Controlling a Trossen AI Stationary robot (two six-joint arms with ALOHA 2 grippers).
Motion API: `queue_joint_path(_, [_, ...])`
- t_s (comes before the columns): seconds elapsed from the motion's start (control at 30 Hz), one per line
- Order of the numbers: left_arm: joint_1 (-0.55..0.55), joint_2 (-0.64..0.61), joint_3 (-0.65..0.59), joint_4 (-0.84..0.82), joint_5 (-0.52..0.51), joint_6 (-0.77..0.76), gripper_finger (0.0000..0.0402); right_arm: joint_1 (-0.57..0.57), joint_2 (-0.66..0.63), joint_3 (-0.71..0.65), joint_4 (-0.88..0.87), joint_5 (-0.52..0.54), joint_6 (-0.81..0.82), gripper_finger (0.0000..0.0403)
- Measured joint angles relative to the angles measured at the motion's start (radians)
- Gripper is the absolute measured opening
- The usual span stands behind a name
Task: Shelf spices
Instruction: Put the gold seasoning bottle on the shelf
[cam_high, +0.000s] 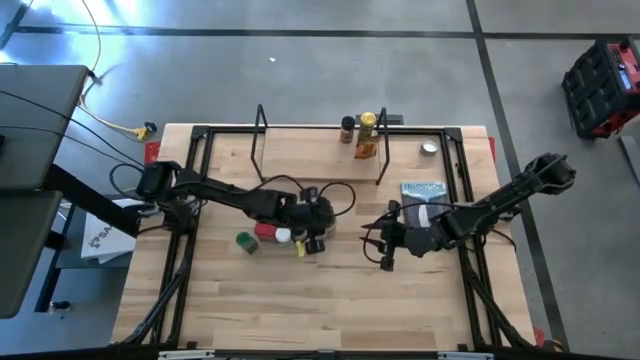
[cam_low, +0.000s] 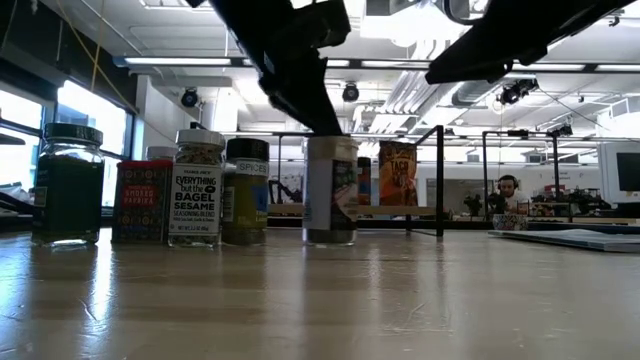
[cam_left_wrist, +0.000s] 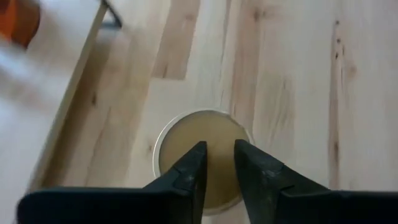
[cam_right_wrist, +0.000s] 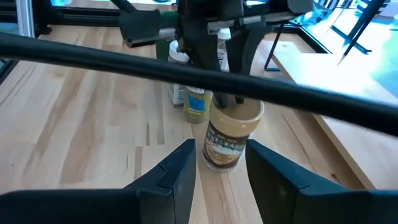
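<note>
At desk centre: left gripper (cam_left_wrist: 219, 163) hangs over the tan jar (cam_left_wrist: 202, 155), fingers narrowly apart above its lid, not clamped.
Jar cluster: other spices (cam_high: 262, 237) stand at its 9 o'clock.
Shelf (cam_high: 320, 150): at 12 o'clock, already holding jars.
Right gripper (cam_right_wrist: 221, 163): fingers apart, waiting at 3 o'clock.

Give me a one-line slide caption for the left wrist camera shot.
Left gripper poised directly over a tan-lidded spice jar standing on the wooden table, fingers narrowly apart above the lid.

Lab: ceiling ducts (cam_low: 470, 90), workstation monitors (cam_low: 625, 170)
</note>
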Motion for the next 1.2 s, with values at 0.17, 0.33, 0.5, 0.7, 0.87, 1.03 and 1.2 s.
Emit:
queue_joint_path(0.17, [0.012, 0.016, -0.001, 0.058, 0.027, 0.365, 0.0046, 0.000, 0.000, 0.000, -0.001, 0.000, -0.007, 0.0133])
queue_joint_path(0.33, [0.008, 0.012, -0.008, 0.125, -0.074, 0.634, 0.0036, 0.000, 0.000, 0.000, 0.000, 0.000, -0.002, 0.0133])
queue_joint_path(0.5, [0.014, -0.044, -0.008, 0.158, -0.115, 0.539, 0.0048, 0.000, 0.000, 0.000, -0.001, 0.000, 0.011, 0.0133])
queue_joint_path(0.7, [0.017, -0.069, -0.007, 0.102, -0.004, 0.197, 0.0101, 0.000, 0.000, 0.000, 0.000, -0.001, 0.015, 0.0133])
queue_joint_path(0.87, [0.002, -0.052, -0.007, 0.019, -0.004, -0.016, 0.0162, 0.000, 0.000, 0.000, -0.006, -0.001, 0.048, 0.0133])
queue_joint_path(1.03, [-0.003, -0.002, -0.006, 0.062, -0.021, -0.176, 0.0211, -0.007, 0.001, 0.000, -0.014, 0.006, 0.070, 0.0133])
queue_joint_path(1.2, [0.015, 0.033, -0.001, 0.085, -0.037, -0.223, 0.0234, -0.099, 0.049, 0.000, -0.060, 0.039, 0.217, 0.0133])
